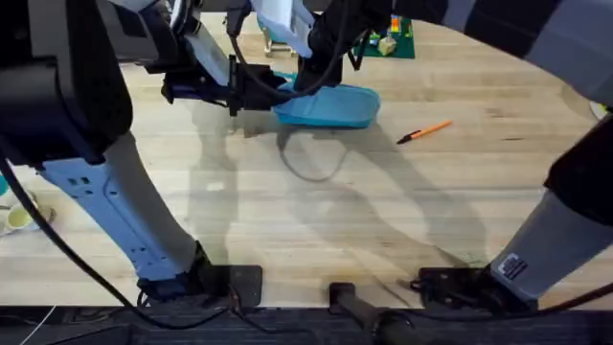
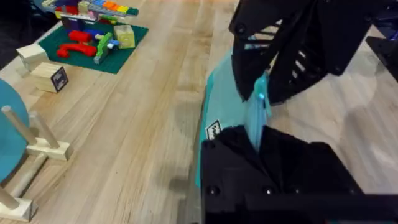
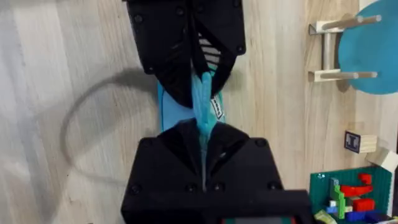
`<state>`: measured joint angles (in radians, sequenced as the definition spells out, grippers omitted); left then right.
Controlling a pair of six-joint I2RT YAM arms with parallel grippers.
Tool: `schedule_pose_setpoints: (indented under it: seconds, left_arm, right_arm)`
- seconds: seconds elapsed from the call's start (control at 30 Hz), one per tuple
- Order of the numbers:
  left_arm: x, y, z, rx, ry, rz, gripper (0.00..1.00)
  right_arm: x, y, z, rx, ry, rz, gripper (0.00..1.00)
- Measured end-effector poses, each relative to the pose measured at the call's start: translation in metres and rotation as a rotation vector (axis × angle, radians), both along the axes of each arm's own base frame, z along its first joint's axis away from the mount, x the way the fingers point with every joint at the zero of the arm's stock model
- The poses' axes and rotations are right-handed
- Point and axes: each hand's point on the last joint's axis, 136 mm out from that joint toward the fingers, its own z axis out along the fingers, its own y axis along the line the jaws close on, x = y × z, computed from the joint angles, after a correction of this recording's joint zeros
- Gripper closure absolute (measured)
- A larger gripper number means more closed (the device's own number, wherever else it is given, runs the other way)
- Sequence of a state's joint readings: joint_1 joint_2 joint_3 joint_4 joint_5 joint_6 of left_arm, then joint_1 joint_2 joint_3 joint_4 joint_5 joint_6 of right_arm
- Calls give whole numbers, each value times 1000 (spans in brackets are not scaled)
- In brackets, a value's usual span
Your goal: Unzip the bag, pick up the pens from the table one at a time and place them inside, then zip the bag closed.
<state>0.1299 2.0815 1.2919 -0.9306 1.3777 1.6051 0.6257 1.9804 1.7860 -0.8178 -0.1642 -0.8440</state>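
Light blue bag (image 1: 330, 103) at the table's (image 1: 316, 211) far middle; pinched at one end, left gripper (image 2: 258, 134) and right gripper (image 3: 204, 134) both clamped on its fabric. Orange pen (image 1: 424, 131) lying just right, untouched.

Light blue bag (image 1: 330, 105) (teal zipper), orange black-tipped pen (image 1: 423, 132), pale wooden table (image 1: 316, 220), black hands.

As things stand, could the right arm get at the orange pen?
Probably not at once: the right gripper is shut on the bag, as is the left gripper. The pen lies unobstructed on the table.
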Motion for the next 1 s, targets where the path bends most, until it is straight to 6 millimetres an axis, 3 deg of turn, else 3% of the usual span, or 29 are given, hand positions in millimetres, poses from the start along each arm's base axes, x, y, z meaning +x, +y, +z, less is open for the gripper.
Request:
schedule_pose_setpoints:
  seconds: [0.5, 1.0]
  left_arm:
    - [-1, -3, 1, -8, 7, -7, 959]
    - [-1, 1, -4, 25, 10, -2, 959]
  right_arm:
    - [-8, -5, 4, -16, 50, -42, 970]
    - [-12, 3, 12, 68, 122, -87, 970]
